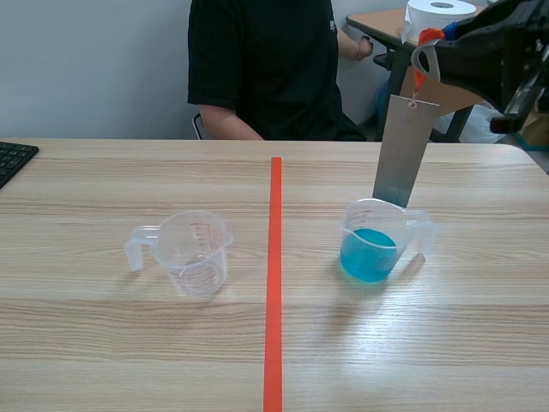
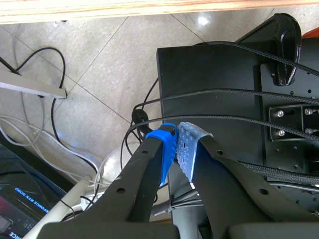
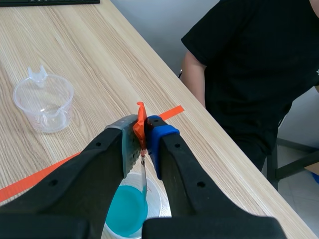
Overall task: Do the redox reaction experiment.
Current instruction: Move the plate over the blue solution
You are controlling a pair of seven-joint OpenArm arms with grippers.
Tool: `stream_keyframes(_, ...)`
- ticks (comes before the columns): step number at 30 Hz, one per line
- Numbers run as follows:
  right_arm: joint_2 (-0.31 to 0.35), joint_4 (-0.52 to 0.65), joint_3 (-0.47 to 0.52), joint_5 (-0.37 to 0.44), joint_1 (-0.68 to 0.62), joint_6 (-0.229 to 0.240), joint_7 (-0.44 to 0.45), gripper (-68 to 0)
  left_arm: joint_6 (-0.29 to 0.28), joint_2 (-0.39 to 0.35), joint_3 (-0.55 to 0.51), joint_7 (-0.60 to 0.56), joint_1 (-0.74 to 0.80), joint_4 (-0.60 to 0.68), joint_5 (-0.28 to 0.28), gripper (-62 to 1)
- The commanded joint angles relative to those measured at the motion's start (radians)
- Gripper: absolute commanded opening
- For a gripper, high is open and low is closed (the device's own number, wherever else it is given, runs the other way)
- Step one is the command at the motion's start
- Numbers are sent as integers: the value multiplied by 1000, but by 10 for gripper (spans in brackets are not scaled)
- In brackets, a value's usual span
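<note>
A grey metal strip [image 1: 403, 150] hangs from an orange tag [image 1: 420, 64] pinched in my right gripper [image 1: 426, 53], high at the right. Its lower end dips behind the rim of a clear measuring cup of blue liquid [image 1: 375, 240] right of the tape line. In the right wrist view the gripper [image 3: 141, 130] is shut on the orange tag [image 3: 141, 122], with the strip [image 3: 144, 179] edge-on over the blue cup [image 3: 127, 209]. An empty clear measuring cup [image 1: 193, 251] stands left of the line, also seen as the empty cup [image 3: 44, 102]. My left gripper [image 2: 177, 144] is shut, off the table over the floor.
An orange-red tape line [image 1: 274, 283] runs down the table's middle. A person in a black shirt [image 1: 266, 69] sits across the table. A black keyboard corner [image 1: 13, 159] lies at the far left. A paper roll [image 1: 439, 13] stands on a desk behind.
</note>
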Motion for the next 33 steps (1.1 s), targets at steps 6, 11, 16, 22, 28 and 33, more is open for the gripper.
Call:
stream_keyframes(6,11,11,5,3,12,-3,22,-662,-1,5,-8,-11,11,13,-6,-560)
stream_keyframes(11,11,11,5,3,12,-3,22,-662,0,2,-10,-11,12,13,-6,-560)
stream_keyframes(16,11,11,5,3,12,-3,19,-662,6,-30,-12,-42,48,16,-7,-560)
stream_keyframes(22,11,11,5,3,12,-3,19,-662,2,-97,-12,-157,119,36,-7,-560)
stream_keyframes(28,11,11,5,3,12,-3,19,-662,-5,-196,-12,-181,175,113,-52,-560)
stream_keyframes(33,11,11,5,3,12,-3,19,-662,-43,-319,-12,-214,203,208,-130,-560)
